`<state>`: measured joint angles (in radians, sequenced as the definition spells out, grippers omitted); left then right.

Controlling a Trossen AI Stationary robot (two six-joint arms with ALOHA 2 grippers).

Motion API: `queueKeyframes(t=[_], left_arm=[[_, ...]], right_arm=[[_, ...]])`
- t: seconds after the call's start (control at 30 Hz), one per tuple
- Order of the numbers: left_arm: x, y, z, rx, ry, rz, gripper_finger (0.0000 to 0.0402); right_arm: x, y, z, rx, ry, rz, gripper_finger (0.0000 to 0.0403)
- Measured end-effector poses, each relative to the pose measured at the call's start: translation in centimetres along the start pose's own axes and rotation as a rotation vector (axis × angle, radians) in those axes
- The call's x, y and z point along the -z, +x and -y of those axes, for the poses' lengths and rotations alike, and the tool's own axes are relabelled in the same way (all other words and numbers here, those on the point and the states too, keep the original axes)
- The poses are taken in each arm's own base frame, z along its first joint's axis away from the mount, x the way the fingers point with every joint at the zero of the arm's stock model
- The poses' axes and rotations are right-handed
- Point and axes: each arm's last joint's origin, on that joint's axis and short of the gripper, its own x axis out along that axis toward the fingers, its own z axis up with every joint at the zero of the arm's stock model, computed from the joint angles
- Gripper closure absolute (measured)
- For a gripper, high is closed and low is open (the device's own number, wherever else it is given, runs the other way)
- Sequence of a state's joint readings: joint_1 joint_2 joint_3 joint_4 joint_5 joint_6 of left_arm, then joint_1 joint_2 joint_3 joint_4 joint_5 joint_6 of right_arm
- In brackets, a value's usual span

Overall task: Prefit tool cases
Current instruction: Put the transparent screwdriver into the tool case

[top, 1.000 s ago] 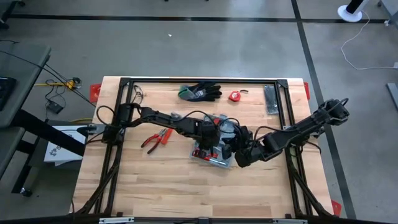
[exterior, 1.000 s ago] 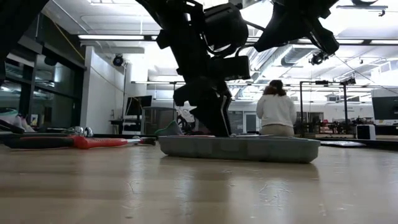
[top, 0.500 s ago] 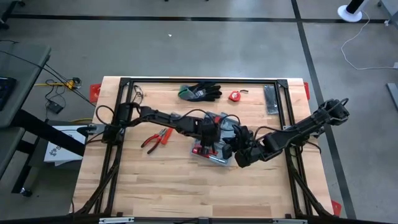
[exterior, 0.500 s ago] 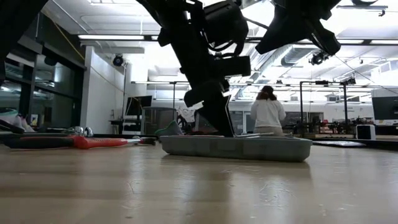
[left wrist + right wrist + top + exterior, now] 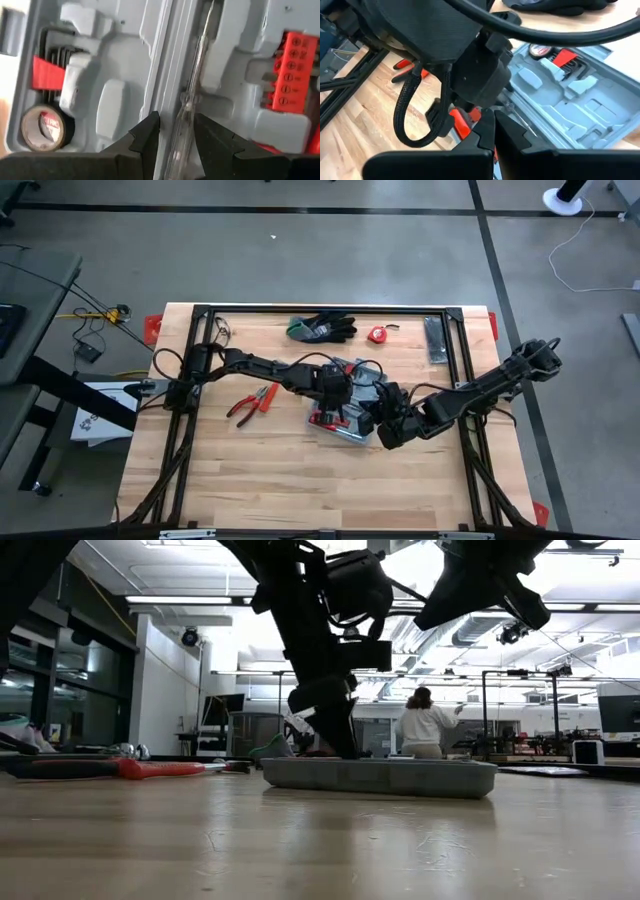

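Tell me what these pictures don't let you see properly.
- High view: most of the open tool case, under both arms.
- Low view: the case's contents, behind its side wall.
- Left wrist view: the clear-handled screwdriver between the left gripper fingers, blurred; contact unclear.
- Right wrist view: the case's near half, behind the left arm.

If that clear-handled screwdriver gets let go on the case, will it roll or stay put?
The screwdriver between the left gripper's fingers looks round and smooth, so it probably rolls easily. The open tool case has moulded recesses and ridges that would likely catch it.
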<state>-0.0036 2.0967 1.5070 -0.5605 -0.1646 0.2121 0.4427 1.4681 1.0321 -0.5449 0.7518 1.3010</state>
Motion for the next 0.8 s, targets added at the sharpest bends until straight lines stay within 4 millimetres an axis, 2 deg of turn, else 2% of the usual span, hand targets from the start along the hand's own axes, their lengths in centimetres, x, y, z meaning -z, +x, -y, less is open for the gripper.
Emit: queueKeyframes(t=[0.1,0.23,0.43,0.53,0.63,0.73,0.8], left_arm=[[0.1,-1.0,-0.2,0.073,-0.068,0.001,0.0287],[-0.5,-4.0,-0.8,0.153,-0.155,0.096,0.0287],[-0.5,-8.7,-1.4,0.147,-0.207,0.209,0.0287],[1.4,-10.4,-1.3,0.144,-0.254,0.233,0.0287],[4.3,-11.5,-0.9,0.148,-0.328,0.260,0.0287],[7.3,-12.2,0.0,0.161,-0.427,0.305,0.0287],[9.2,-11.9,0.7,0.160,-0.495,0.309,0.0287]], right_arm=[[-0.1,0.1,0.1,0.008,0.000,0.001,0.0403],[-0.2,0.8,0.1,0.017,0.009,-0.013,0.0403],[0.6,3.9,-1.0,-0.063,-0.005,-0.162,0.0403],[1.0,6.3,-1.4,-0.107,-0.018,-0.211,0.0403],[0.9,8.4,-0.8,-0.061,-0.008,-0.234,0.0403],[0.3,10.2,0.0,-0.045,-0.025,-0.273,0.0403],[-0.1,11.2,0.3,-0.063,-0.047,-0.311,0.0403]])
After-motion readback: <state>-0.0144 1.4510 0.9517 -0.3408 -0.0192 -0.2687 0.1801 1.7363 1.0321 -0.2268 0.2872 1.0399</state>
